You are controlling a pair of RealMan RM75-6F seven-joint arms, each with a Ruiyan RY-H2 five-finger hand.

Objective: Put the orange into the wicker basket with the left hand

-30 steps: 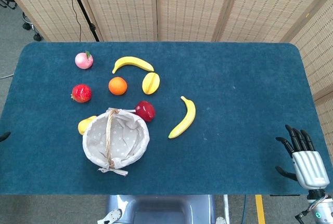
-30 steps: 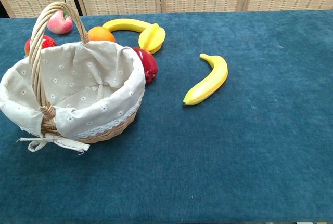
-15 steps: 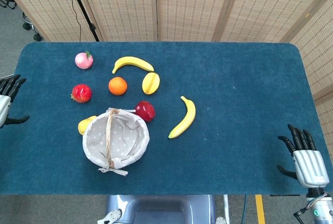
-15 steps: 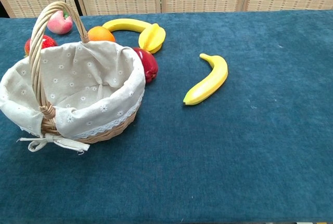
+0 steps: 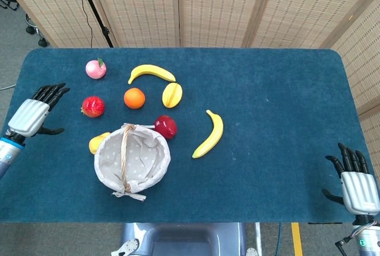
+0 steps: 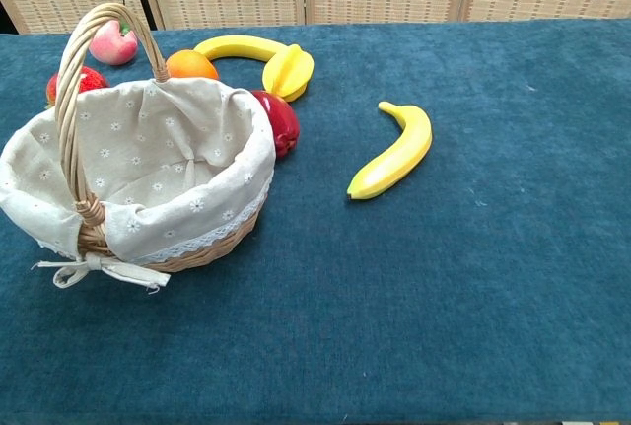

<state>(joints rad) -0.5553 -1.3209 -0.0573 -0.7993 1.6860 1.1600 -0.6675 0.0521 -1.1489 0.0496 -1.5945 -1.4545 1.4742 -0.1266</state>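
Note:
The orange lies on the blue table, just beyond the wicker basket; in the chest view the orange peeks over the basket's cloth-lined rim. The basket holds nothing visible. My left hand hovers over the table's left side, fingers spread and holding nothing, well left of the orange with a red fruit between them. My right hand sits at the near right corner, fingers apart, holding nothing. Neither hand shows in the chest view.
Around the basket lie a pink peach, a red strawberry-like fruit, a banana, a yellow starfruit, a dark red apple, a yellow fruit and a second banana.
My left hand has come in from the left edge, moving right and toward the fruit. My right hand has slid slightly lower toward the near corner. Fruit and basket are unmoved.

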